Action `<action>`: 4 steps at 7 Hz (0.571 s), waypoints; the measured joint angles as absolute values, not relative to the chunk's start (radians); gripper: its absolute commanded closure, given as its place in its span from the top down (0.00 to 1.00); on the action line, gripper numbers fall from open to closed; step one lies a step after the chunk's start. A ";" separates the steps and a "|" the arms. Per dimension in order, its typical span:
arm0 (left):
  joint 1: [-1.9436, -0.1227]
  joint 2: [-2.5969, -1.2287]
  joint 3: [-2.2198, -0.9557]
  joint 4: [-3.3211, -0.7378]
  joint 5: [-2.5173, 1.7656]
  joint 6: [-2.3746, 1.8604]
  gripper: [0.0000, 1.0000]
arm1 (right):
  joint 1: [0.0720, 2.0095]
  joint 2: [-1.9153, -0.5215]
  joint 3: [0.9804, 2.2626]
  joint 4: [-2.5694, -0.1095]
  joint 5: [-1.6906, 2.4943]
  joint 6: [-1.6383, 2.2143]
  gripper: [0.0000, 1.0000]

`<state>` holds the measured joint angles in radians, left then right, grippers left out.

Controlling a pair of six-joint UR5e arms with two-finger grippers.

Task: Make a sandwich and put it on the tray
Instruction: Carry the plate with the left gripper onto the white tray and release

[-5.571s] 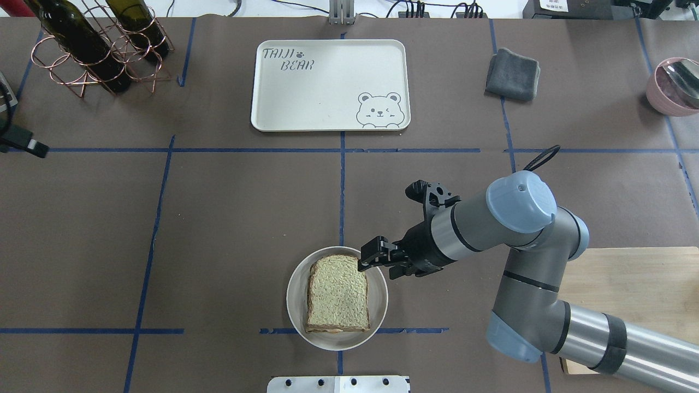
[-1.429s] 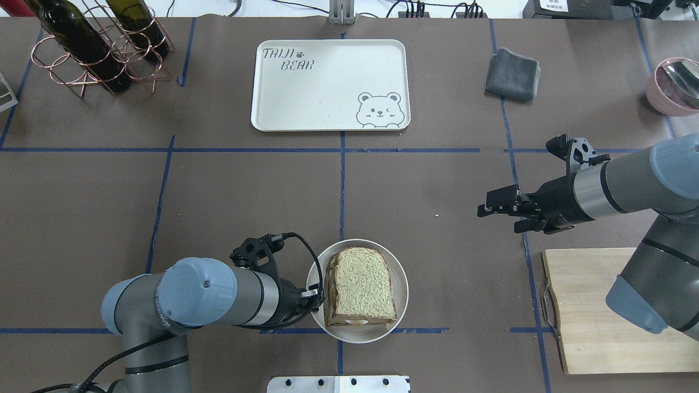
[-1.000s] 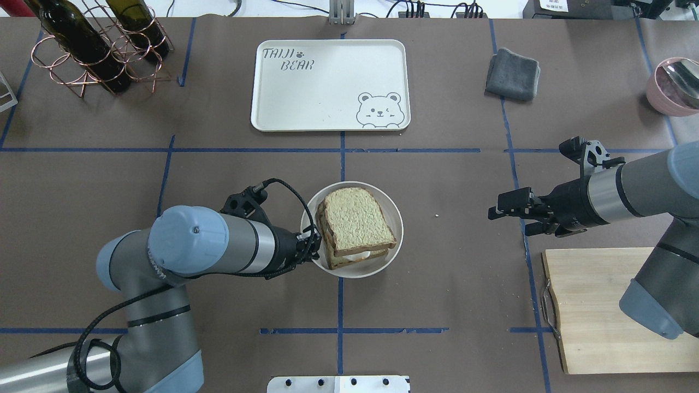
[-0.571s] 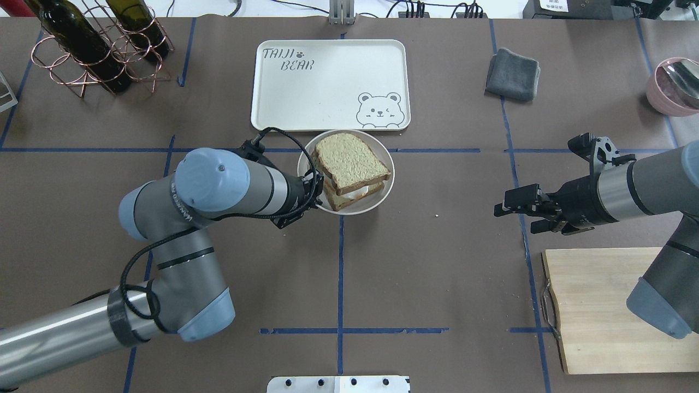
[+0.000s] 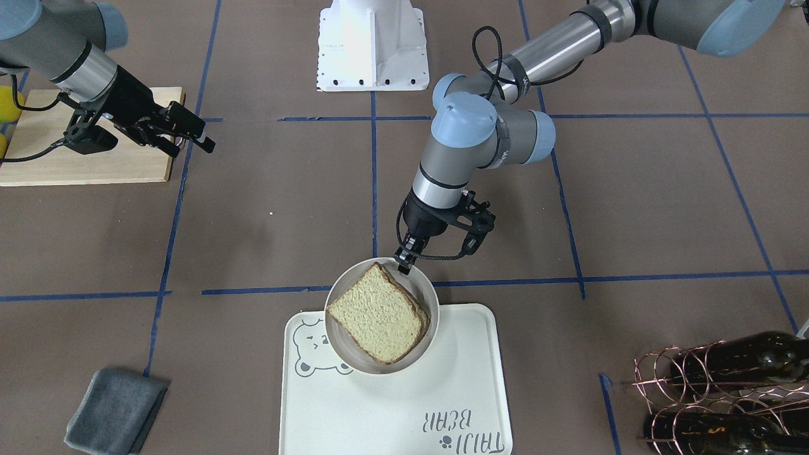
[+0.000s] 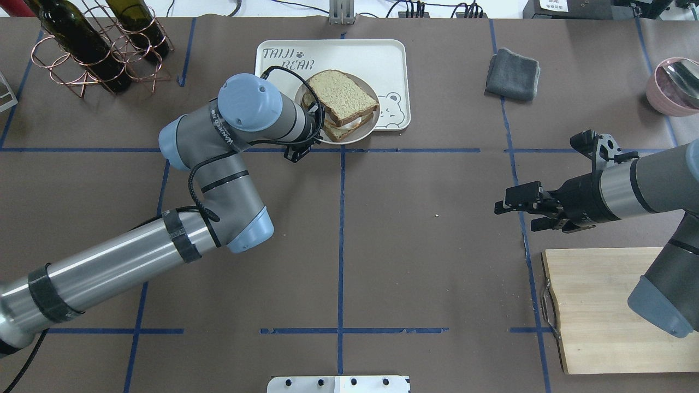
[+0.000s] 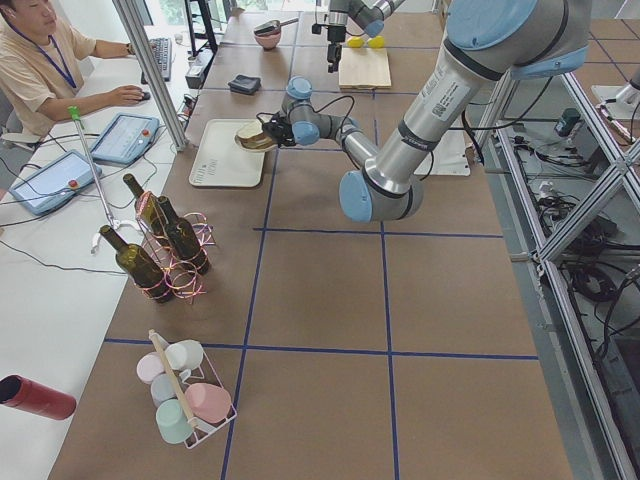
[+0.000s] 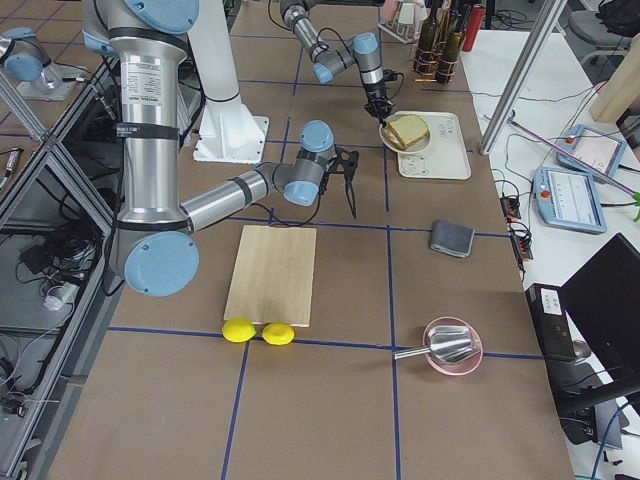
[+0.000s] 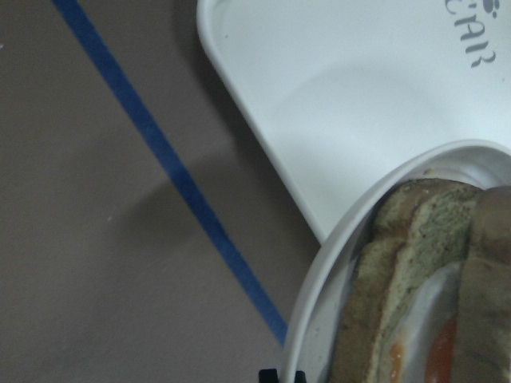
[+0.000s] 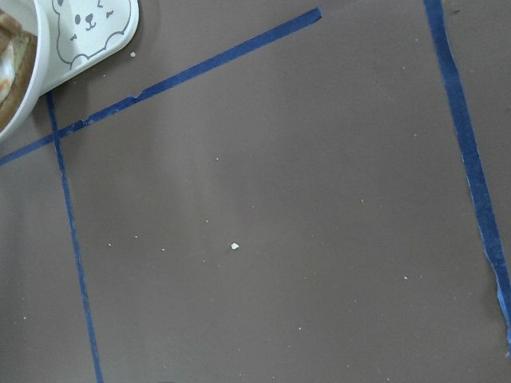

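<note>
The sandwich (image 6: 341, 98), two tan bread slices with a white-and-orange egg between, lies on a round cream plate (image 6: 365, 126). My left gripper (image 6: 312, 113) is shut on the plate's left rim and holds it raised, a little tilted, over the near part of the tray (image 6: 355, 52). In the front view the plate (image 5: 338, 351) overlaps the tray (image 5: 392, 404) at its robot-side edge, with the left gripper (image 5: 403, 265) on the rim. The left wrist view shows the plate's rim (image 9: 335, 263) and its shadow on the tray (image 9: 359, 96). My right gripper (image 6: 499, 204) is open and empty, far right.
A grey folded cloth (image 6: 513, 73) lies right of the tray. A copper rack with wine bottles (image 6: 93, 49) stands at the far left. A wooden cutting board (image 6: 606, 311) lies under the right arm. A pink bowl (image 6: 674, 84) sits at the far right edge.
My left gripper has carried the plate with the sandwich from the near middle of the table away from me, to over the tray. The right arm drew back right, then barely moved.
</note>
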<state>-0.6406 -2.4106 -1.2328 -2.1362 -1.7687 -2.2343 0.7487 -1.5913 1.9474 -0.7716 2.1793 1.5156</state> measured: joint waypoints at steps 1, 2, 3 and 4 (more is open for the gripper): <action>-0.653 -2.445 -1.163 -2.170 -1.769 -2.248 0.00 | 0.749 -1.592 1.948 -0.772 2.180 1.516 1.00; -0.658 -2.468 -1.101 -2.217 -1.768 -2.254 0.00 | 0.750 -1.593 1.949 -0.772 2.180 1.516 1.00; -0.659 -2.485 -1.048 -2.264 -1.768 -2.257 0.00 | 0.750 -1.593 1.950 -0.772 2.180 1.516 1.00; -0.659 -2.495 -1.011 -2.294 -1.767 -2.258 0.00 | 0.750 -1.594 1.951 -0.772 2.180 1.516 1.00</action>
<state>-0.6592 -2.4947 -1.0113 -2.2939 -1.7673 -2.2575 0.7498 -1.5937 1.9514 -0.7716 2.1798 1.5156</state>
